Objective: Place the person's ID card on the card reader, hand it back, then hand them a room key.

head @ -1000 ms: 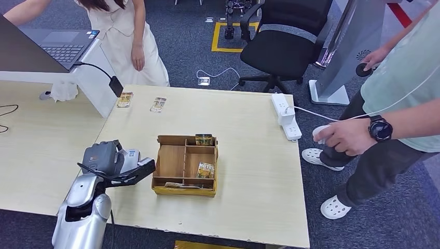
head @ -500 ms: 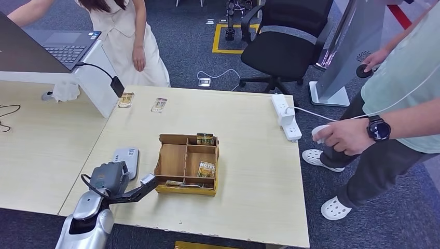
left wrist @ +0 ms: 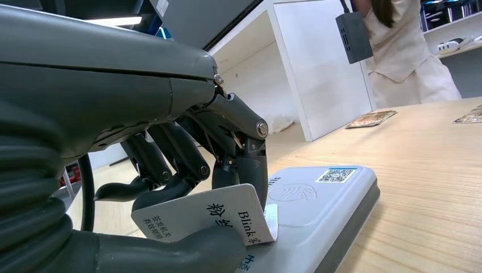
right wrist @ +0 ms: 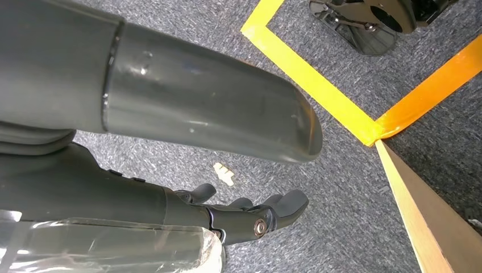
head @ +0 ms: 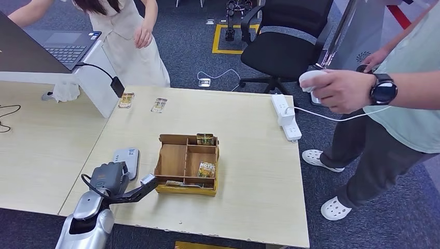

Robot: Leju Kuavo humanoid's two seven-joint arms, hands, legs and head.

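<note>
ID card (left wrist: 210, 222), flat white rectangle, pinched over rounded grey card reader (left wrist: 324, 205).

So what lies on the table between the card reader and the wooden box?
Nothing: in the head view, bare tabletop separates the card reader from the wooden box. The left hand, holding a card, sits nearer the robot.

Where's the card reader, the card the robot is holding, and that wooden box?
card reader (head: 127, 160), head view, on its pale top face.
card (left wrist: 210, 219), left wrist view, on its white printed face.
wooden box (head: 170, 161), head view, on the floor of its large bare compartment.
</note>
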